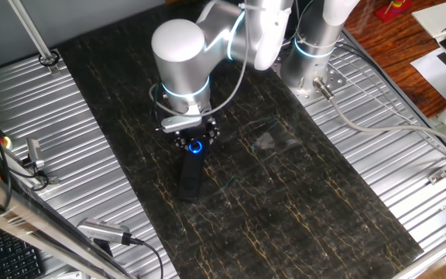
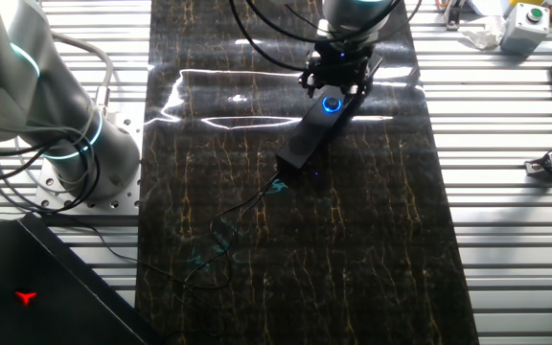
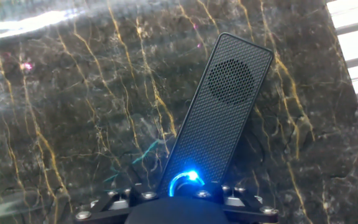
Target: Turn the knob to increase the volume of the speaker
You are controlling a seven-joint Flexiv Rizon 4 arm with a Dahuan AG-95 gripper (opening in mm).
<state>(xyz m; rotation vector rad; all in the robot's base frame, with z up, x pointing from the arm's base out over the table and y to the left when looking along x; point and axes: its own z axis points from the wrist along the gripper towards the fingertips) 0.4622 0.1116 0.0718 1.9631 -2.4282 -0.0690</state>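
The two-finger black gripper (image 2: 336, 77) sits directly over the small blue-ringed black knob (image 2: 332, 103). The slim black bar-shaped speaker (image 2: 316, 132) runs toward seven o'clock in the other fixed view (whether the fingers grip the knob, I cannot tell).

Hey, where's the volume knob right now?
The knob glows blue at the end of the speaker nearest the arm, directly under the hand on the dark marble mat.
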